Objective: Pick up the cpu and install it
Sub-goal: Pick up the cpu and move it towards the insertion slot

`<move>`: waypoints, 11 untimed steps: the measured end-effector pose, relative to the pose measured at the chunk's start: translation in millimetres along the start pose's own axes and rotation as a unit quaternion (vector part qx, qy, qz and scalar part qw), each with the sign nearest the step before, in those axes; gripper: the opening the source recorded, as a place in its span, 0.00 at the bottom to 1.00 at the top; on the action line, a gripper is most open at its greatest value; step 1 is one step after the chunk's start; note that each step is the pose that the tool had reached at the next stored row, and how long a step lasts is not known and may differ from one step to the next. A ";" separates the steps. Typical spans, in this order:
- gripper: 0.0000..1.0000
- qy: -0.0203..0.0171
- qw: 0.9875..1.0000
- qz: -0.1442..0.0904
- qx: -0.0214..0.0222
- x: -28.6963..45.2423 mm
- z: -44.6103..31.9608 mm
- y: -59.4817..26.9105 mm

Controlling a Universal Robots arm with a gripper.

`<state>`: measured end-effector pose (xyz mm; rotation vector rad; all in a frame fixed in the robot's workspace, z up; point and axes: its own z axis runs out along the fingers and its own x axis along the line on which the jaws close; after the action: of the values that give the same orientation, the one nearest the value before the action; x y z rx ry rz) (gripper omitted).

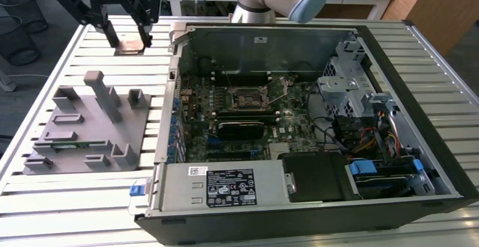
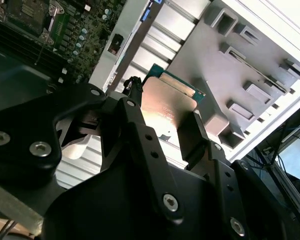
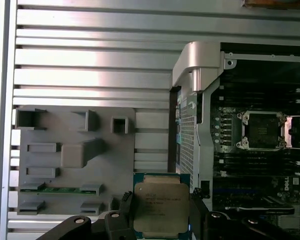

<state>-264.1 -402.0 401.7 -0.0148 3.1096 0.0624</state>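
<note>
**A:** The gripper [image 1: 129, 38] is clamped on the cpu [image 1: 132, 47] by two opposite edges, chip held flat. I'd say that leaves its underside free for seating.

**B:** It hangs over the slatted surface [image 1: 90, 62], outside the computer case [image 1: 262, 45] and well apart from the socket [image 1: 247, 96].

**A:** The socket's frame looks swung open — ready to receive, I'd guess. What's the count?

**B:** One cpu, one socket, one green memory stick [image 1: 71, 144] lying in the grey holder [image 1: 90, 118] — and one gripper.

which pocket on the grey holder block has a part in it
The long narrow pocket with the green memory stick lying in it; the grey block's other pockets look empty. The cpu sits in the claw.
</note>
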 end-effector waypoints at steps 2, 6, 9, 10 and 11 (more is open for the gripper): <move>0.53 0.000 1.000 0.000 0.000 -2.4 0.2 0.0; 0.53 0.000 1.000 0.000 0.000 -7.0 0.4 -0.1; 0.53 0.000 1.000 0.000 0.000 -11.4 0.7 -0.1; 0.53 0.000 1.000 0.000 0.000 -13.1 0.7 -0.1; 0.53 0.000 1.000 0.000 0.000 -14.8 0.9 -0.2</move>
<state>-249.4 -402.1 401.4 -0.0148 3.1096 0.0623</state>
